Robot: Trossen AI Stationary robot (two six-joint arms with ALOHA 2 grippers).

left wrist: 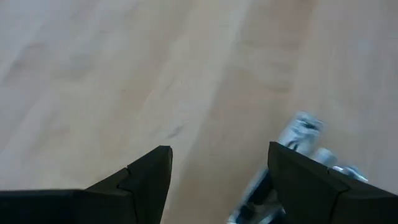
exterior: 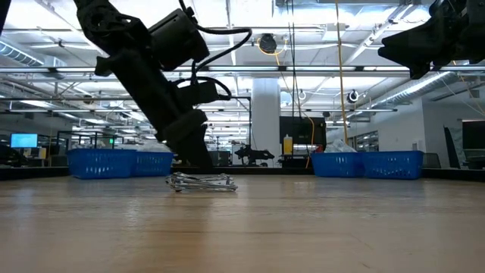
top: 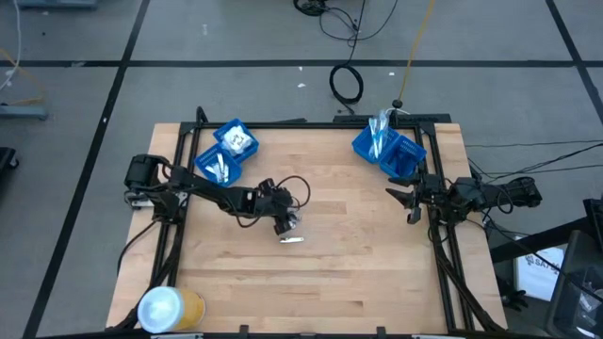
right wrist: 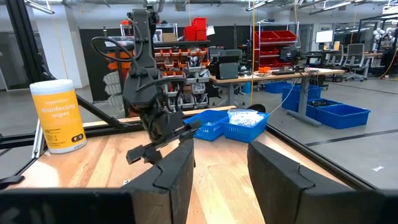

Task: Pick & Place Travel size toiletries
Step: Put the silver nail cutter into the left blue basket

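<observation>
A small silver tube (top: pixel 291 239) lies flat on the desk (top: pixel 358 273), just beside the left end effector (top: pixel 285 226), whose fingers gape open and empty. It looks light, slick and crushable; grip gently across its middle. The right end effector (top: pixel 411 201) waits open near the blue bins (top: pixel 388 149).

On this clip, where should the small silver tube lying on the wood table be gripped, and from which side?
Probably across its narrow middle, coming straight down: the short silver tube lies flat on the wooden table, long and thin. The open left gripper sits just beside it, not around it; the right gripper waits far off.
</observation>
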